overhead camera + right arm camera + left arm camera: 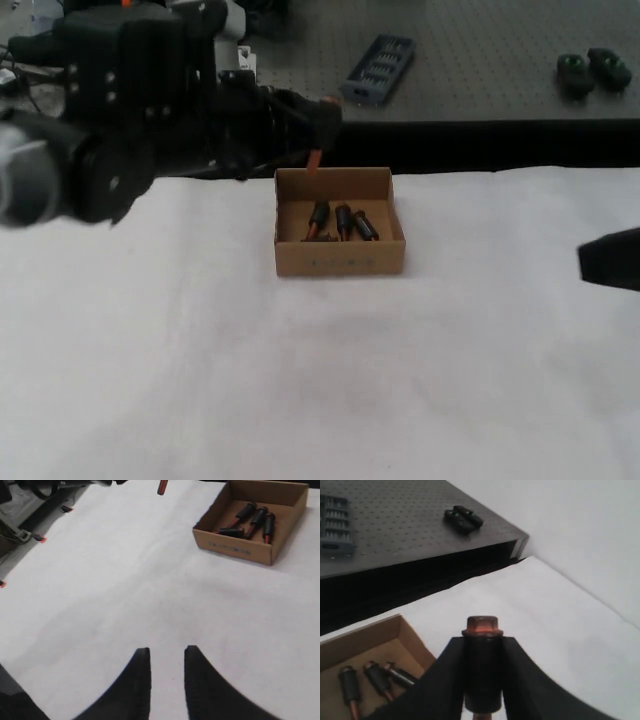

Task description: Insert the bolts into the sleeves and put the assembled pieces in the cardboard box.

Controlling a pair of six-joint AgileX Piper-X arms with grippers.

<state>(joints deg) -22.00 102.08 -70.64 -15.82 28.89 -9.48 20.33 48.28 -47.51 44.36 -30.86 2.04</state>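
Cardboard box [340, 262] sits mid-bench on the white sheet [300, 390], open side up. A dark perforated board [480, 60] lies behind the sheet.

Left arm [130, 110] is up at the back left and points toward the box. Left gripper [482, 641] pinches one assembled piece: the black sleeve [482, 672] is clamped between both fingers. The copper bolt head [481, 625] sticks out past the fingertips. In the high view a copper end of the held piece [316, 160] hangs over the box's back wall, near its left corner, not inside.

Right gripper [166, 652] hangs over bare sheet, well apart from the box. Its fingers are slightly spread, with nothing between them.

Four assembled pieces [259, 516] lie flat on the box floor. Three are side by side. The fourth [230, 531] lies crosswise near the front wall.

On the board are a blue rack [378, 68] and, at the far right, two small dark parts [592, 70], touching or nearly so.
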